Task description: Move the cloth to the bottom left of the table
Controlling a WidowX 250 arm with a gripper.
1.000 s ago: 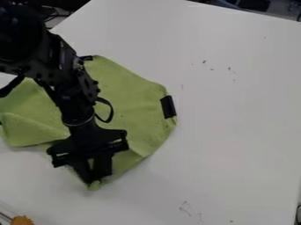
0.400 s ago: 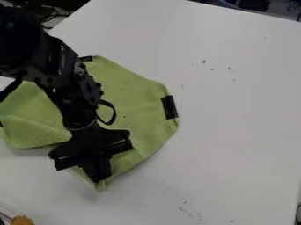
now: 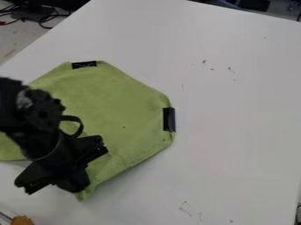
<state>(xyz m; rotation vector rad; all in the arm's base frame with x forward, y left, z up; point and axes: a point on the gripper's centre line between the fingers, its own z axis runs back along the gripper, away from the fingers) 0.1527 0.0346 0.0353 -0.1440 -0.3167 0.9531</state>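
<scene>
Okay so the green cloth (image 3: 120,110) is lying on the left part of the table (image 3: 235,132), one black patch (image 3: 84,64) by the slanted upper-left edge, another (image 3: 169,119) on its right side. Gripper (image 3: 76,188)'s down at the cloth's bottom corner, jaws narrow, pinching the fabric.

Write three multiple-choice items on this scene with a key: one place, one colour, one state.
1. Where is the gripper?
A) Top right of the picture
B) Lower left, by the cloth's lowest corner
C) Right edge of the picture

2. What colour is the cloth?
A) Blue
B) Red
C) Green

3. How does the cloth lie?
A) Mostly spread out
B) Rolled into a tube
C) Crumpled into a ball

1-B: the gripper is down at that corner.
2-C: its exposed fabric is light green.
3-A: a broad, fairly flat face shows.
</scene>
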